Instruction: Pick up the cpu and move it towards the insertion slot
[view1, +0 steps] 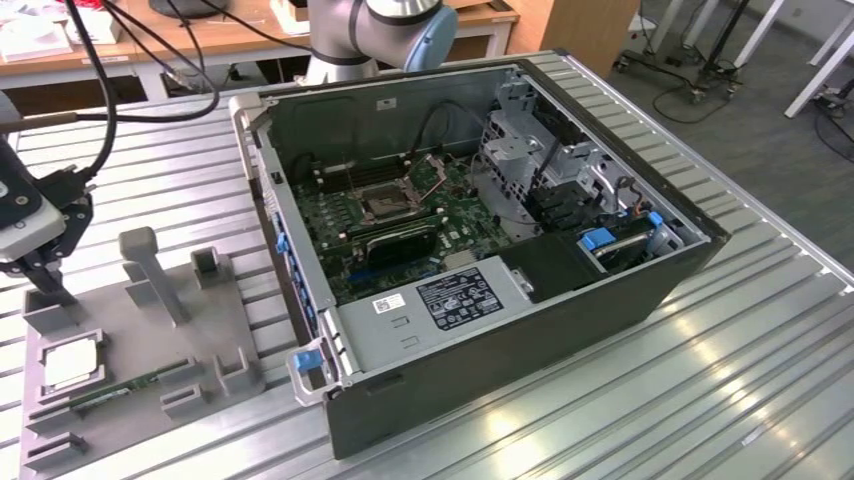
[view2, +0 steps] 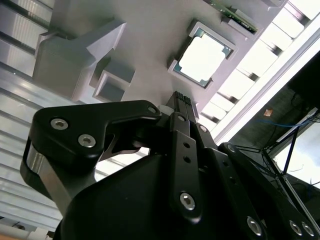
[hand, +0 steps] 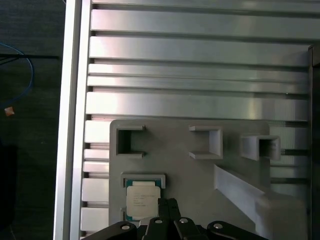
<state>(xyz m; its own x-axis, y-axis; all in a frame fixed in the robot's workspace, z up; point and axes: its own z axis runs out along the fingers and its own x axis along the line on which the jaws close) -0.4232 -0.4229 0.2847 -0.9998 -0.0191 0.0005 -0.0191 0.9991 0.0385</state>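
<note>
The cpu (view1: 67, 365), a flat square chip with a silvery-white top, lies in a shallow nest on the grey fixture plate (view1: 200, 335) at the exterior view's left. It also appears in both wrist views (view2: 205, 57) (hand: 142, 199). My gripper (view1: 51, 288) hangs just above the plate beside the cpu, its dark fingers (hand: 163, 206) pressed together and holding nothing. Its tips (view2: 181, 99) stop short of the chip. The insertion slot (view1: 387, 200), a dark square socket in a metal frame, sits on the green motherboard inside the open computer case.
The case (view1: 694, 245) lies on its side on a ribbed aluminium table (view1: 694, 400), with a grey power supply (view1: 447, 298) near its front. The plate carries upright grey blocks (view1: 147, 265) and a thin green memory stick (view1: 127, 388). The table edge runs close to the plate (hand: 72, 100).
</note>
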